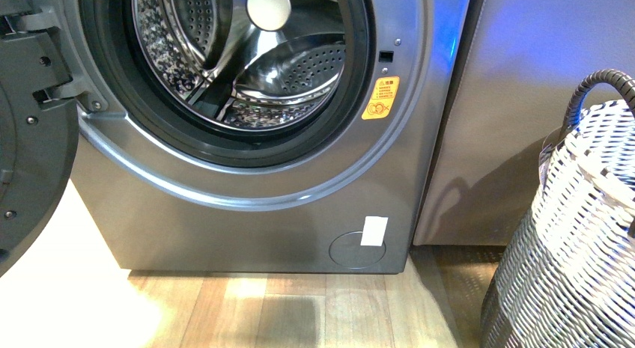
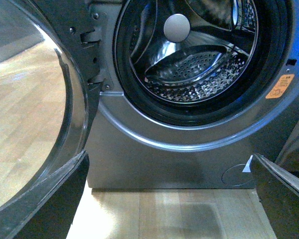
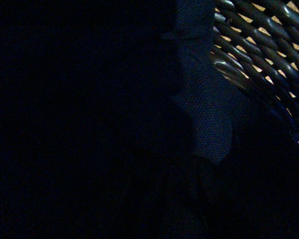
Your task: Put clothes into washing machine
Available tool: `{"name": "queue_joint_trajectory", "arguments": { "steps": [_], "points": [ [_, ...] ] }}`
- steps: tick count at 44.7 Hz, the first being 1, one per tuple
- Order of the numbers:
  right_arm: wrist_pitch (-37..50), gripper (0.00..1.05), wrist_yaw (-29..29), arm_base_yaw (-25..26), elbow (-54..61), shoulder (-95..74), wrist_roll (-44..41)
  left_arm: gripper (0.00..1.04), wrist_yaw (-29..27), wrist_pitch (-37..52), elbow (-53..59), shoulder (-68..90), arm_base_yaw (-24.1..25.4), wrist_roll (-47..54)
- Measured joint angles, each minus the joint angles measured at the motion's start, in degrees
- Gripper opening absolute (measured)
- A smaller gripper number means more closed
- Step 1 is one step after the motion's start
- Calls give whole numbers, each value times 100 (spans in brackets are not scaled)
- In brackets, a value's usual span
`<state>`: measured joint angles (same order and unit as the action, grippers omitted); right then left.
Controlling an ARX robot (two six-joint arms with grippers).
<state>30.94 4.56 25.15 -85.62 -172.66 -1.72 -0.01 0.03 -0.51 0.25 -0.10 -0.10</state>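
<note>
Although the right wrist view is mostly dark, we can make out the clothes [image 3: 204, 114] there: a fold of dark navy fabric lying against the inner wall of a woven basket [image 3: 261, 37], with light showing through the weave. We see nothing of the right hand in any view, so we cannot tell how far it is open or whether it has hold of the fabric. From the front view, the washing machine [image 1: 247, 213] fills the left and middle of the scene, a silver-grey front-loader standing on a pale wooden floor [image 1: 262, 310]. Its dark grey round door [image 1: 30, 138] is swung wide open to the left. Through the dark-rimmed porthole we see the perforated steel drum [image 1: 299, 71]. A yellow-orange sticker [image 1: 380, 98] sits just right of the porthole, and a small white label [image 1: 374, 230] is near the machine's lower right corner. A plain grey cabinet [image 1: 524, 101] stands just beside the machine on the right, and the white-and-grey basket with a dark handle is in front of it at the far right. In the left wrist view, the left hand [image 2: 169, 164] faces the machine's front below the porthole; its two dark fingers [image 2: 55, 199] are spread wide apart and hold nothing.
</note>
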Motion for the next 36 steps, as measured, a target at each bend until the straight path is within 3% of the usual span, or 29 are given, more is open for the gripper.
{"name": "queue_joint_trajectory", "arguments": {
  "steps": [8,14,27,36],
  "points": [
    [297,19,7,-96,398,262,-50,98,0,0,0,0,0,0],
    [603,6,-28,-168,793,612,-48,98,0,0,0,0,0,0],
    [1611,5,-247,-348,2061,1917,66,98,0,0,0,0,0,0],
    [2892,5,-409,-479,3322,3027,153,98,0,0,0,0,0,0]
  ]
}}
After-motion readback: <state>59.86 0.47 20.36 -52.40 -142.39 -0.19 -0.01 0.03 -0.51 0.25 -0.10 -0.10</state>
